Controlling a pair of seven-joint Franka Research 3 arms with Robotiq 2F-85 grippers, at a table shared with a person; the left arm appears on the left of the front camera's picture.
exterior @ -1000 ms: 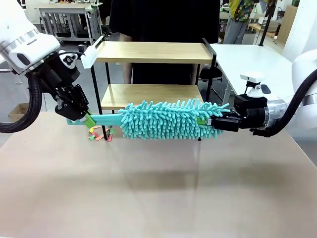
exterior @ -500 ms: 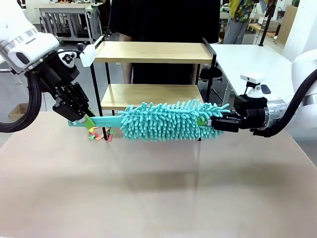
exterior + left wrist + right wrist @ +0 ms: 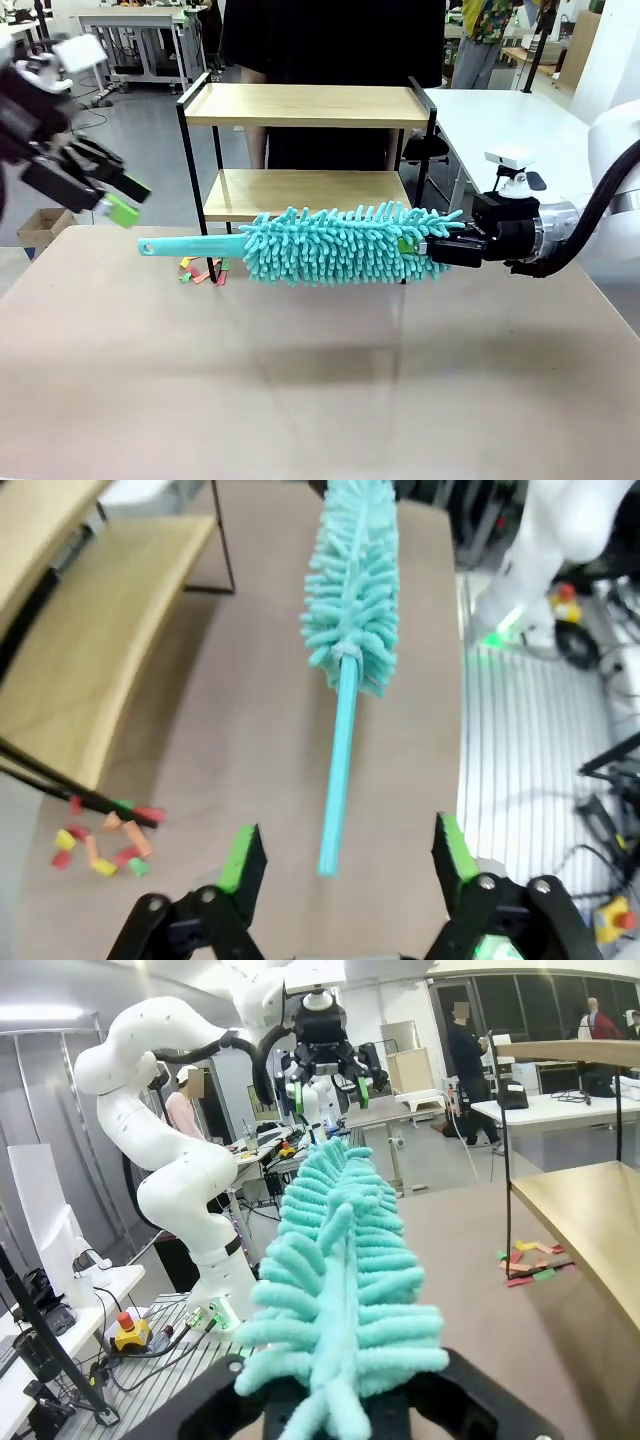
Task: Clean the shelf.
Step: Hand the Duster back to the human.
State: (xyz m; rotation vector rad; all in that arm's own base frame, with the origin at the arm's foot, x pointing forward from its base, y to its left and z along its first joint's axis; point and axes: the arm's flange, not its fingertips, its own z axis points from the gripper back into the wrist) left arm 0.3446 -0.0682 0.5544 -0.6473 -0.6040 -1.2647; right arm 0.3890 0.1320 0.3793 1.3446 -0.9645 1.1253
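A fluffy teal duster (image 3: 335, 243) hangs level above the table in front of the shelf (image 3: 310, 105). My right gripper (image 3: 428, 248) is shut on its head end. The thin handle (image 3: 190, 243) sticks out to the left with nothing holding it. My left gripper (image 3: 112, 198) stands open, up and to the left of the handle's end. From the left wrist, the handle (image 3: 340, 770) points back toward the gap between my green pads (image 3: 243, 855). The right wrist looks along the duster (image 3: 335, 1290), past the shelf's lower board (image 3: 585, 1220), to the left gripper (image 3: 325, 1075) far off.
Small coloured bits (image 3: 204, 271) lie on the table by the shelf's front left leg, seen again as coloured bits (image 3: 100, 842) from the left wrist. A person in black (image 3: 330, 40) stands behind the shelf. A white table (image 3: 500, 120) lies at right.
My left gripper has opened, let go of the duster's handle and pulled away up and to the left. The right gripper still holds the duster in the same place.
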